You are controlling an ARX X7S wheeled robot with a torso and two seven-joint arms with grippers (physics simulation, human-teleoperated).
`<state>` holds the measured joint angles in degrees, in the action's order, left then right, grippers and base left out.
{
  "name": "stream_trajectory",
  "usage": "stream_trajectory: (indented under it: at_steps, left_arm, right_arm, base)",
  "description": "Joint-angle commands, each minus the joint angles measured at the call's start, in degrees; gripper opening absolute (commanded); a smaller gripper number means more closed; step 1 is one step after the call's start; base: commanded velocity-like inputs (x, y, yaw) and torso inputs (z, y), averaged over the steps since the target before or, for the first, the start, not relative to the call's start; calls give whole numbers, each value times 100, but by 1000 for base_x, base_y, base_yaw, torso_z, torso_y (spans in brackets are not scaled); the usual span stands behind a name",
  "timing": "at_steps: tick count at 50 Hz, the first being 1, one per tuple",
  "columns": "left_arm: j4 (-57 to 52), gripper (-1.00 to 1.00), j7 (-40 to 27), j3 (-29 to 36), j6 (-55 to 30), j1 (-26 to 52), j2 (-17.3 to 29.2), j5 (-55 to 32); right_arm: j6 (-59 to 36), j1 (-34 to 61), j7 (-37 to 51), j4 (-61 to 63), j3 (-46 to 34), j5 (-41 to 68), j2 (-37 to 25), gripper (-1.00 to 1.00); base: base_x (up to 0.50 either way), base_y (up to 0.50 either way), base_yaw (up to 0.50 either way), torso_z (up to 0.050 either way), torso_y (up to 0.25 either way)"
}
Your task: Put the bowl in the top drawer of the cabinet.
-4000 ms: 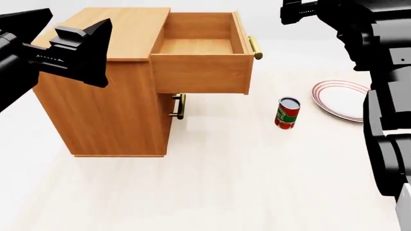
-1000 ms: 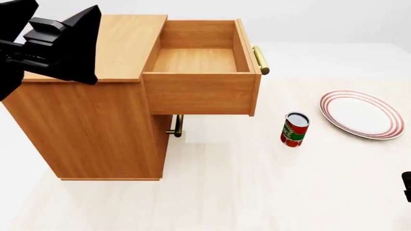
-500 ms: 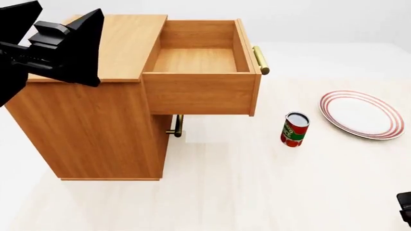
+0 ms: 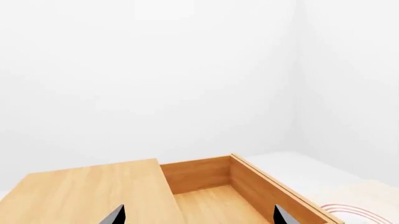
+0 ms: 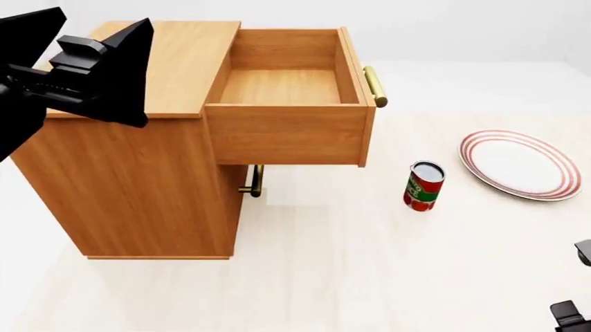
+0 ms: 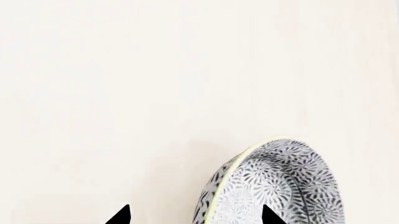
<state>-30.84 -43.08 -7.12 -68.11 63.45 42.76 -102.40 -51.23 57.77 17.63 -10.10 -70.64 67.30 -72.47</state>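
Note:
The bowl (image 6: pixel 274 186), grey-and-white speckled, shows only in the right wrist view, on the pale floor and tipped so its rim faces sideways. My right gripper (image 6: pixel 194 217) is open, its fingertips (image 6: pixel 121 215) wide apart with the bowl's rim between them. The head view does not show the bowl. There the orange-brown cabinet (image 5: pixel 138 173) stands with its top drawer (image 5: pixel 286 90) pulled out and empty. My left gripper (image 5: pixel 102 28) hovers open over the cabinet's top at the left, nothing between its fingers (image 4: pixel 118 215).
A red tin can (image 5: pixel 424 186) stands on the floor right of the cabinet. Further right lies a white plate with red rings (image 5: pixel 520 164). The lower drawer's brass handle (image 5: pixel 256 181) sits under the open drawer. A piece of my right arm (image 5: pixel 568 315) shows at the bottom right corner.
The head view has shifted since 4 s ago and my right arm has dropped out of the upper right. Over the last second the left gripper drifted slightly right and down.

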Motion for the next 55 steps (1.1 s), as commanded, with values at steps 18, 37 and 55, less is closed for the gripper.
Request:
stream_trajectory:
  at_steps: [18, 37, 55]
  left_arm:
    - [15, 100, -14, 94, 85, 27, 56, -36]
    - [-25, 100, -17, 92, 167, 5, 100, -72]
    - [-118, 100, -135, 20, 271, -61, 223, -207]
  right_arm:
    - [-30, -333, 412, -293, -69, 105, -24, -100]
    - [-1457, 947, 277, 983, 369, -79, -603, -100]
    - [-3220, 4230, -2639, 1722, -208, -2465, 490, -100]
  base:
    - [0, 0, 0, 0, 0]
    - [0, 0, 0, 0, 0]
    - [0, 0, 0, 0, 1]
